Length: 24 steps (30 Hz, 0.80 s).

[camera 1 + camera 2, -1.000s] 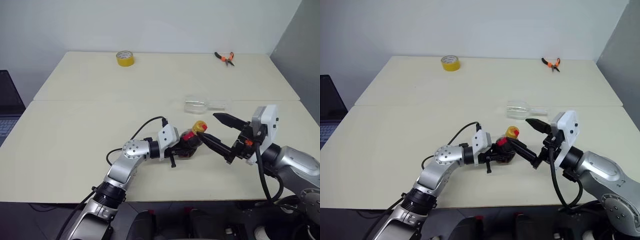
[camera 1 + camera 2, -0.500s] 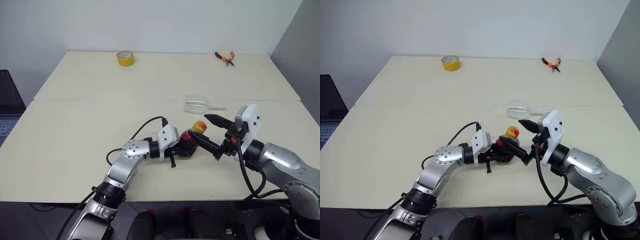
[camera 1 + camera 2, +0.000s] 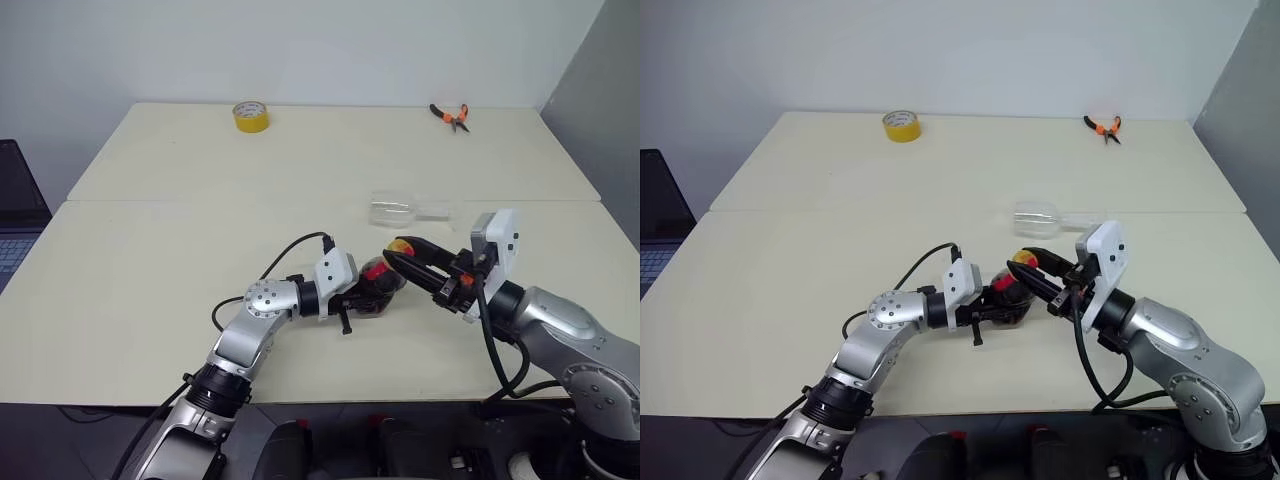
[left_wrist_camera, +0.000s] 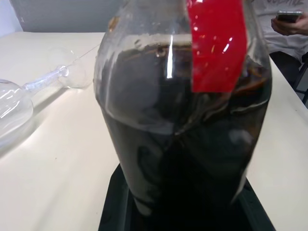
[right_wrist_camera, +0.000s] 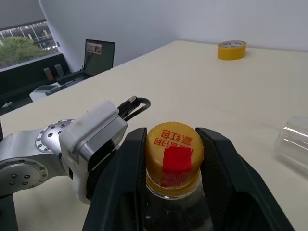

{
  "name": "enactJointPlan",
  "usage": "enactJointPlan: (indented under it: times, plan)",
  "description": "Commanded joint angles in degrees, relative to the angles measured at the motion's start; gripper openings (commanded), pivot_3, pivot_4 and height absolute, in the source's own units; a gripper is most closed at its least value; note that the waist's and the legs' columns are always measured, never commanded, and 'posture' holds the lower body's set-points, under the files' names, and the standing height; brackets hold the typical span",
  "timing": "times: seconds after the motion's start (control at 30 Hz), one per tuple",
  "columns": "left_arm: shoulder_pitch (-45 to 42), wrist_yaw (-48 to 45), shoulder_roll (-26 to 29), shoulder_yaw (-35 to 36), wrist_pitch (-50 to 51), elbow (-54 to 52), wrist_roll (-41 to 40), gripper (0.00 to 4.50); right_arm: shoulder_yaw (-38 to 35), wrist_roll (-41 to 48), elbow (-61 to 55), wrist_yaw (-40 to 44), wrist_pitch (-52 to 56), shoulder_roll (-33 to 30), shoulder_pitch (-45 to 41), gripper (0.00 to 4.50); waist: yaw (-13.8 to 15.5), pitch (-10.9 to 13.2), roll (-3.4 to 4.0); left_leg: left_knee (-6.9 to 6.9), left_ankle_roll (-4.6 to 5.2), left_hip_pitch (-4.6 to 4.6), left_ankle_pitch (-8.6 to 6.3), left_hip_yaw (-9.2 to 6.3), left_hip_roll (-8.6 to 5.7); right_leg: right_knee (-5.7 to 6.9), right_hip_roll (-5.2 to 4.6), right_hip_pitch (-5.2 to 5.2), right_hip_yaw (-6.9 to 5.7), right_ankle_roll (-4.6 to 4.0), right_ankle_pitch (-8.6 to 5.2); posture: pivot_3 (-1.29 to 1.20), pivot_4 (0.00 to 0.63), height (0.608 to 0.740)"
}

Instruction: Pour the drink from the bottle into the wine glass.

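The bottle (image 3: pixel 381 283) stands upright on the table's near half, with a red neck label and the dark drink (image 4: pixel 192 168) inside. My left gripper (image 3: pixel 362 296) reaches in level from the left and is shut on the bottle's bulbous body. My right gripper (image 5: pixel 173 135) comes in from the right, its two black fingers (image 5: pixel 129 168) pressed against either side of the yellow cap (image 5: pixel 174 144). The wine glass (image 3: pixel 403 209) lies on its side just behind the bottle, empty, its foot pointing right.
A yellow tape roll (image 3: pixel 250 116) sits at the table's far left and orange-handled pliers (image 3: pixel 450 116) at the far right. A laptop (image 3: pixel 15 225) stands off the table's left edge. A person's hand with a phone (image 4: pixel 288 19) is beyond the table.
My right gripper has moved left onto the bottle's top and its wide-open fingers have closed around the yellow cap. The left gripper and bottle have stayed still.
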Motion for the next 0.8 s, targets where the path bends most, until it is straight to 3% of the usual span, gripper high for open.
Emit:
enactJointPlan:
  times: [0.03,0.27,0.47,0.57,0.8]
  plan:
    - [-0.1,0.2,-0.6,0.6,-1.1,-2.9,-1.0,0.64,-3.5,5.3,-2.2,-1.2,-3.5,3.2,0.3,1.26,0.0,0.0,0.0,0.0,0.0,0.0,0.0,0.01,0.0,0.01,0.0,0.0,0.0,0.0,0.0,0.0,0.15,0.74]
    - [-0.3,-0.2,-1.0,0.5,-1.2,-3.1,-1.2,0.64,-8.7,10.0,-3.2,-5.7,-5.4,5.0,4.8,1.24,0.0,0.0,0.01,0.0,0.0,-0.01,0.0,0.0,0.0,0.01,-0.01,0.0,-0.01,0.0,0.0,0.0,0.15,0.74]
    - [-1.0,-0.1,-1.7,0.8,-1.4,-2.7,-1.3,0.64,-9.9,-8.8,-1.4,-2.0,-11.7,-2.5,18.1,1.24,0.2,0.0,0.02,0.0,0.0,-0.02,0.0,0.02,-0.02,-0.03,-0.01,0.0,0.0,0.01,0.0,0.0,0.15,0.74]
    - [-1.2,-0.7,-1.9,0.5,-1.7,-2.6,-1.4,0.64,-10.1,-12.5,1.1,-0.5,-16.4,-0.2,24.3,1.24,0.2,0.0,0.02,-0.01,0.0,0.02,0.0,0.04,0.03,-0.02,0.04,0.01,0.01,0.02,-0.01,0.0,0.15,0.74]
    - [-1.8,-1.7,-2.5,0.2,-1.9,-2.2,-1.4,0.64,-8.5,-25.0,12.0,1.4,-25.6,1.4,24.8,1.24,-0.1,0.0,0.03,-0.03,0.0,0.14,0.0,0.13,0.03,0.09,0.12,0.01,0.14,0.02,-0.02,0.0,0.15,0.74]
